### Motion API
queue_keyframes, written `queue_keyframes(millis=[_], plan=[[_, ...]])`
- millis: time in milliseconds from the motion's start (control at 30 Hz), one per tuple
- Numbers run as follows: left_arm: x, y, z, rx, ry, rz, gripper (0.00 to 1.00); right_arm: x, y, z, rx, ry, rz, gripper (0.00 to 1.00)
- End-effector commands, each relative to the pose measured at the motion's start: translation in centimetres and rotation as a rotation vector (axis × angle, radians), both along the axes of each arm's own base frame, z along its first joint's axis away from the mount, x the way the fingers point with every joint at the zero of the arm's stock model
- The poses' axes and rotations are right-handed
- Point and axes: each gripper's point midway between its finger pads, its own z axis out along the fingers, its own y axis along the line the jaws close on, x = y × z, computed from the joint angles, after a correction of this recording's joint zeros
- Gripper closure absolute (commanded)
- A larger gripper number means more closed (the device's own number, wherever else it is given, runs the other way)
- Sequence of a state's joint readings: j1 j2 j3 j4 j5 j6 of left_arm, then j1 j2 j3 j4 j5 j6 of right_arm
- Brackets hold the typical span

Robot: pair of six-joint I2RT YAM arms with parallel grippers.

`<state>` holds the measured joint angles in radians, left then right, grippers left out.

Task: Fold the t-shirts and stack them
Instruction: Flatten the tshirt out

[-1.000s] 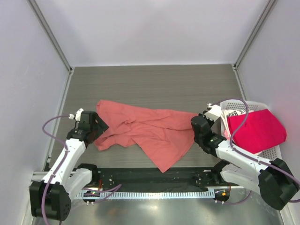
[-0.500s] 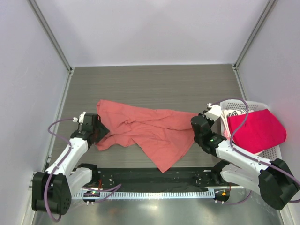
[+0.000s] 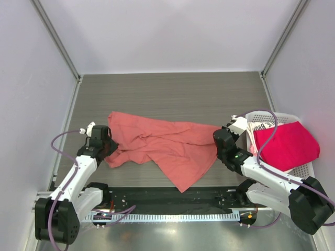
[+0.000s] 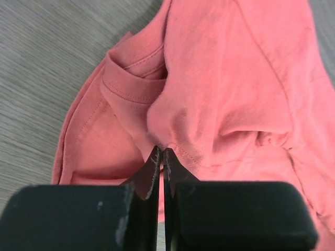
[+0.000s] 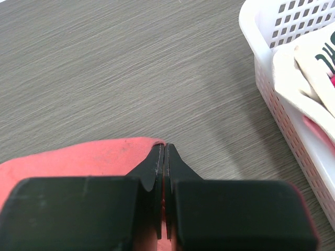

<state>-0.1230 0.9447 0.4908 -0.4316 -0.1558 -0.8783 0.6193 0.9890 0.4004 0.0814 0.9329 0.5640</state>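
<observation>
The salmon-coral t-shirt [image 3: 167, 144] lies crumpled across the middle of the table. My left gripper [image 3: 111, 144] is shut on a fold at the shirt's left end; in the left wrist view the jaws [image 4: 161, 152] pinch the cloth [image 4: 235, 78] next to a hemmed sleeve. My right gripper [image 3: 220, 135] is shut on the shirt's right edge; in the right wrist view its tips [image 5: 164, 147] hold the salmon cloth [image 5: 78, 159] low over the table. The crimson-pink t-shirt [image 3: 290, 144] and the white lettered t-shirt [image 3: 257, 128] lie in the basket.
The white lattice basket [image 3: 277, 114] stands at the right edge of the table, close to my right arm; its corner shows in the right wrist view [image 5: 267, 31]. Grey walls enclose the table on three sides. Purple cables loop off both arms.
My left gripper has shifted slightly at the shirt's left end and has just closed on the cloth. The right arm and the shirt have hardly moved.
</observation>
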Motion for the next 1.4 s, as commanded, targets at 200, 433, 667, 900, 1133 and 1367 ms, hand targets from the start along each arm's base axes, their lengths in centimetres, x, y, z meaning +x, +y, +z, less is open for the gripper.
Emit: queue_keyframes(millis=[200, 433, 667, 900, 1133, 1367], plan=[[1.5, 0.1, 4.8, 0.006, -0.121, -0.009, 1.0, 1.0, 0.2, 2.0, 0.05, -0.065, -0.036, 0.99], [1.3, 1.0, 6.6, -0.002, -0.228, 0.069, 1.0, 1.8, 2.1, 1.5, 0.046, -0.024, 0.055, 0.68], [1.2, 2.1, 13.0, -0.01, -0.391, 0.139, 1.0, 1.9, 2.9, 1.3, 0.051, -0.008, 0.098, 0.41], [3.6, 1.4, 18.4, -0.029, -0.409, 0.121, 1.0, 1.3, 3.3, 1.1, 0.112, 0.019, 0.106, 0.38], [5.9, 2.1, 23.8, 0.021, -0.443, 0.126, 1.0, -1.2, 2.2, -0.9, 0.223, 0.088, 0.026, 0.39], [8.2, 1.4, 26.9, 0.01, -0.462, 0.084, 1.0, -1.2, 3.4, -2.6, 0.266, 0.151, 0.037, 0.39]])
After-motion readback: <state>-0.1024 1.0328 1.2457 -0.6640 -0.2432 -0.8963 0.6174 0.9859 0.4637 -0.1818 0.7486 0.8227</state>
